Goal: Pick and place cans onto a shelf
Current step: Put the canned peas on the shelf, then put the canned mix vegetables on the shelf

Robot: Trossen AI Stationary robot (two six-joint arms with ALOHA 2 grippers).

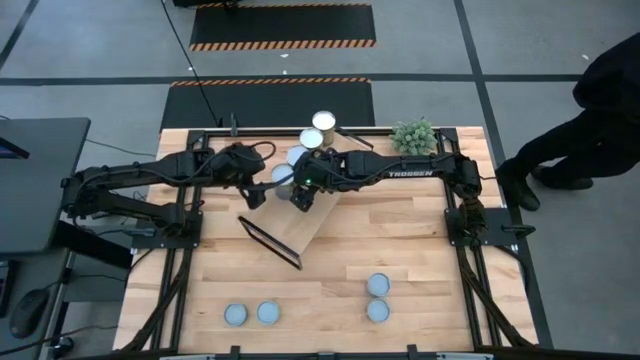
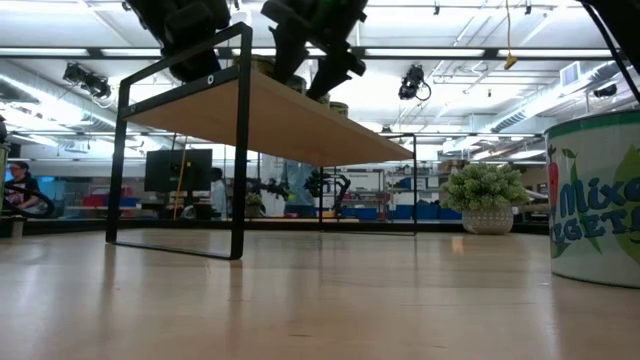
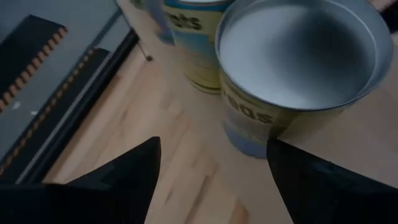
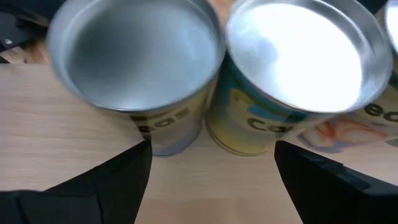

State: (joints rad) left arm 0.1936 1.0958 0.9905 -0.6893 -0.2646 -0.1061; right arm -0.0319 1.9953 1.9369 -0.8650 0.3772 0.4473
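The shelf (image 1: 296,215) stands slantwise on the table, its light-wood board on black frame legs (image 2: 238,140). Several cans (image 1: 298,155) stand in a row on its far half. My left gripper (image 1: 258,190) hovers open just left of the nearest shelf can (image 3: 298,56), with nothing between its fingers. My right gripper (image 1: 302,197) hangs open above the board before two cans (image 4: 137,56) (image 4: 305,56). Two cans (image 1: 250,313) stand on the table at the near left, and two more (image 1: 377,297) at the near right.
A small potted plant (image 1: 413,135) stands at the table's far right. A person (image 1: 590,110) stands beyond the right edge, and a dark desk (image 1: 40,180) lies off the left edge. One can (image 2: 600,200) looms close to the low camera. Bare wood lies between the near cans.
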